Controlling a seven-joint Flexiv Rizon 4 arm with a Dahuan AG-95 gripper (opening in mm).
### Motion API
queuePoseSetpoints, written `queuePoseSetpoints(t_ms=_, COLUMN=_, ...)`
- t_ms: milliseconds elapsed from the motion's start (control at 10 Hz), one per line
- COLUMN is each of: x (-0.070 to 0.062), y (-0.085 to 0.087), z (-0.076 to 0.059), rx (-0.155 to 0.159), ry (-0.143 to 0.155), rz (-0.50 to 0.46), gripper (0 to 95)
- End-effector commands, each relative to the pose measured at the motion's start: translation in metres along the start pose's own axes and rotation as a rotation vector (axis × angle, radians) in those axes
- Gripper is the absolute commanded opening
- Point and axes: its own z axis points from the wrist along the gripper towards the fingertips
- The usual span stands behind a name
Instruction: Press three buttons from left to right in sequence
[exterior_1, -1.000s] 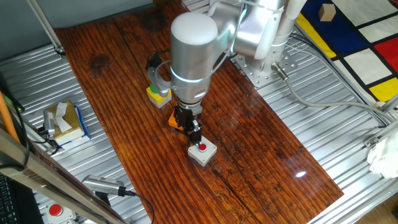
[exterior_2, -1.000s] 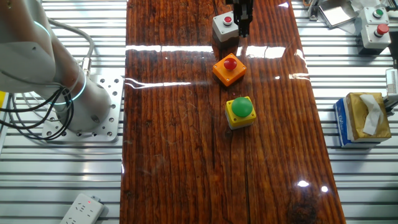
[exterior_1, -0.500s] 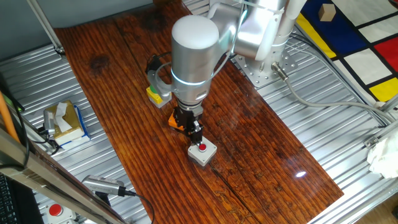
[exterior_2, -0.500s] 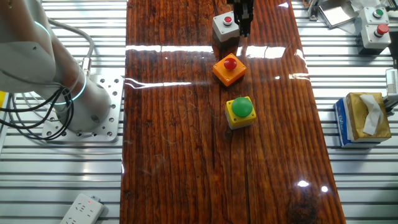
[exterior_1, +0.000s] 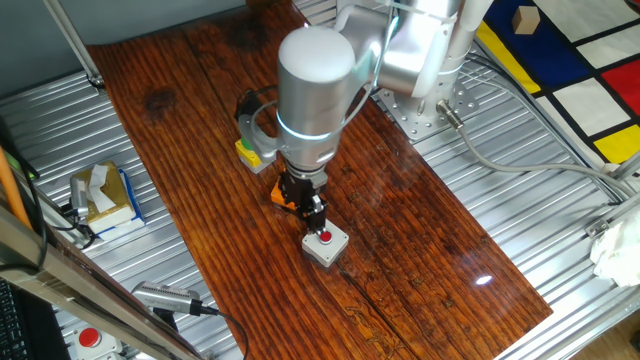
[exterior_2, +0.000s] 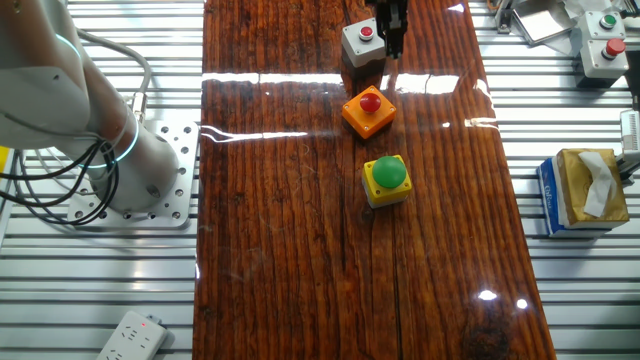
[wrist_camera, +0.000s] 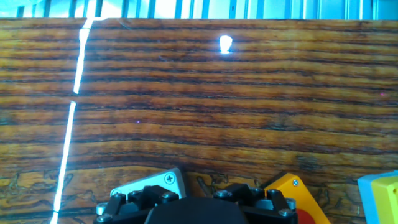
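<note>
Claw (exterior_1: 316, 222): held above the bench beside the grey box, tip clear of the red button. Open or closed: cannot tell, fingertips not resolved in any view.
Grey box (exterior_2: 361, 42): on the bench (exterior_2: 280, 250), far end of the row in the other fixed view; red button (exterior_2: 366, 32) on top.
Orange box (exterior_2: 368, 112): at 6 o'clock of the grey box, near it, red button up.
Yellow box (exterior_2: 386, 181): at 6 o'clock of the orange box, green button (exterior_2: 388, 172) up.
Hand view: grey box corner (wrist_camera: 152, 185) and orange box corner (wrist_camera: 291, 190) beside the claw body.
Off bench: tissue box (exterior_2: 585, 190) at 3 o'clock.
</note>
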Motion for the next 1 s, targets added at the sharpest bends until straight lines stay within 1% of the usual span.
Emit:
queuePoseSetpoints(t_ms=100, x=-0.0004, y=-0.0009, z=0.0001, rx=0.039, ry=0.005, rz=-0.008, gripper=57.0)
queuePoseSetpoints(t_ms=300, x=0.0, y=-0.0021, z=0.0014, rx=0.032, ry=0.004, rz=0.003, gripper=57.0)
queuePoseSetpoints(t_ms=1000, x=0.0, y=-0.0021, z=0.0014, rx=0.032, ry=0.004, rz=0.003, gripper=57.0)
